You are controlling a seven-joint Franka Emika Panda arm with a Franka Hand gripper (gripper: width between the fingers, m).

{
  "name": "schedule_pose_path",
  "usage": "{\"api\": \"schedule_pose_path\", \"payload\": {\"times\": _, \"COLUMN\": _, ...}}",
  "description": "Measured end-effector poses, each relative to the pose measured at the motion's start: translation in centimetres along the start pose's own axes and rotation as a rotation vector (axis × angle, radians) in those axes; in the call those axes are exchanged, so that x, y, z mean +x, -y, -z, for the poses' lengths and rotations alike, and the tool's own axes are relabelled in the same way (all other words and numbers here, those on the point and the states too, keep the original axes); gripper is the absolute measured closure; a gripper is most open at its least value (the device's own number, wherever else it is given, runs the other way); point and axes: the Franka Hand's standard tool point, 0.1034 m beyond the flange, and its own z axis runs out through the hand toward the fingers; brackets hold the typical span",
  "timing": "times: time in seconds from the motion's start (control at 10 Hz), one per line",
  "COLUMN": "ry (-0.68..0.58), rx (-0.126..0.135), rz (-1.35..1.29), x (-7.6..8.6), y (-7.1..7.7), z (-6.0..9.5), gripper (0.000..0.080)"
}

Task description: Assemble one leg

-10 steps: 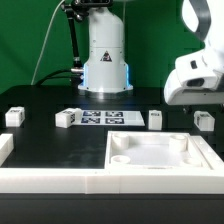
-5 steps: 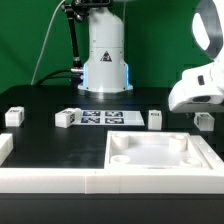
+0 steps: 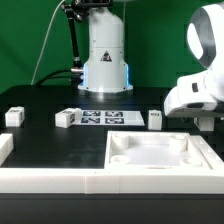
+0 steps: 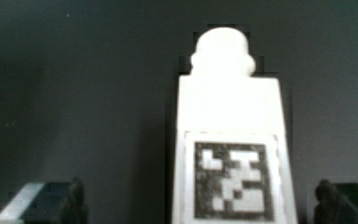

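In the wrist view a white leg [image 4: 229,120] with a black-and-white tag and a rounded peg end lies on the black table between my gripper's [image 4: 201,205] two dark fingertips [image 4: 43,203]. The jaws stand open, with a gap on each side of the leg. In the exterior view my gripper [image 3: 203,116] hangs low at the far right and covers that leg. Three more legs lie on the table: one at the far left [image 3: 13,116], one left of the marker board [image 3: 66,117], one right of it [image 3: 155,120].
The large white square panel [image 3: 155,150] with round corner sockets lies in front. The marker board [image 3: 103,118] lies mid-table before the robot base [image 3: 105,55]. A white rail [image 3: 50,180] runs along the front edge.
My gripper has come down, and it now covers the rightmost leg that showed before. Nothing else moved.
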Motion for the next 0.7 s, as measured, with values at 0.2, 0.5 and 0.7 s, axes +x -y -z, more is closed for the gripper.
{"api": "schedule_pose_path", "payload": {"times": 0.2, "ry": 0.008, "rx": -0.002, "rz": -0.015, "x": -0.18, "y": -0.14, "z": -0.32, "gripper": 0.015}}
{"api": "schedule_pose_path", "payload": {"times": 0.5, "ry": 0.007, "rx": -0.002, "rz": -0.026, "x": -0.17, "y": -0.13, "z": -0.34, "gripper": 0.0409}}
{"api": "schedule_pose_path", "payload": {"times": 0.7, "ry": 0.007, "rx": -0.002, "rz": -0.026, "x": -0.17, "y": -0.13, "z": -0.33, "gripper": 0.0513}}
